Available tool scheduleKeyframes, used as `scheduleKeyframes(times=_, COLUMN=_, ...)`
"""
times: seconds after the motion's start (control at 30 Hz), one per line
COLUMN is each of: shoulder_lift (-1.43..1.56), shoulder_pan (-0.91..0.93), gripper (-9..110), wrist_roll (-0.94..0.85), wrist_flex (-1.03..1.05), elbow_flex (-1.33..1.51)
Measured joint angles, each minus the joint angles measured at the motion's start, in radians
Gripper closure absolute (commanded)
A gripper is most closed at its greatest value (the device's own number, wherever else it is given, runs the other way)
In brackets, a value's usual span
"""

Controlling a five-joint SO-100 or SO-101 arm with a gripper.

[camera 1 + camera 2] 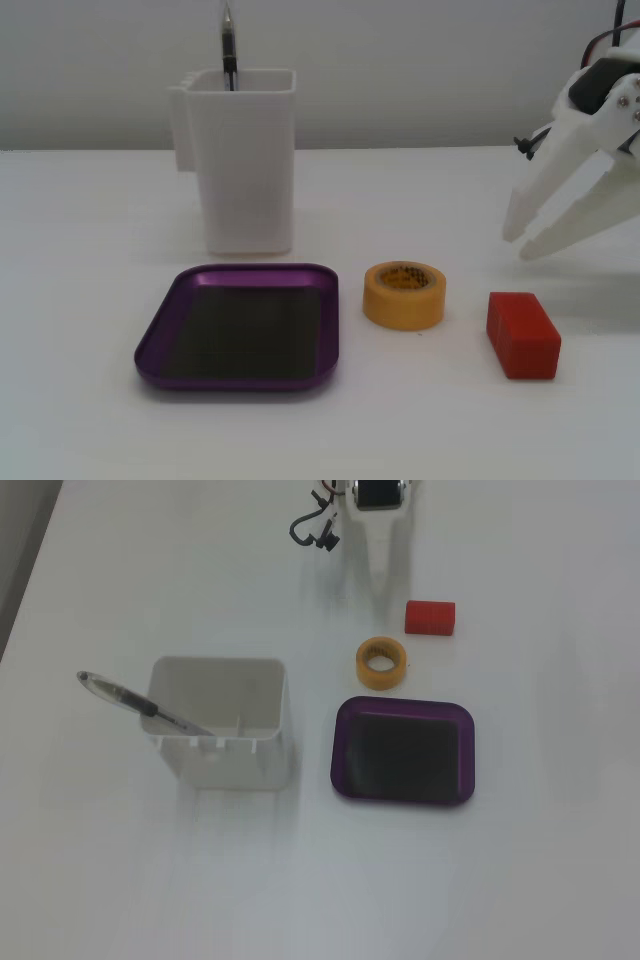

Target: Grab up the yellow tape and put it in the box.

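Four things lie on the white table (90,420). Biggest is the white container (245,165) with a pen (140,705) inside it. Next is the purple box (160,340), empty, in front of the container. The gripper (519,243) hangs above the table, its fingers slightly apart, holding nothing. The red block (522,334) comes next. The tape (403,295) lies flat between box and block, touching neither.
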Motion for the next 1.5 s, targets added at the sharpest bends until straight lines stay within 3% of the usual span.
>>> scheduleKeyframes(times=0.97, shoulder_lift=0.000, shoulder_pan=-0.002, gripper=99, wrist_roll=0.000, wrist_flex=0.000, elbow_flex=-0.002)
scheduleKeyframes(times=1.27, shoulder_lift=0.000, shoulder_pan=0.000, gripper=99, wrist_roll=-0.006, wrist_flex=0.000, elbow_flex=-0.172)
scheduleKeyframes(times=1.5, shoulder_lift=-0.117, shoulder_pan=0.008, gripper=99, wrist_roll=-0.107, wrist_flex=0.000, elbow_flex=-0.239)
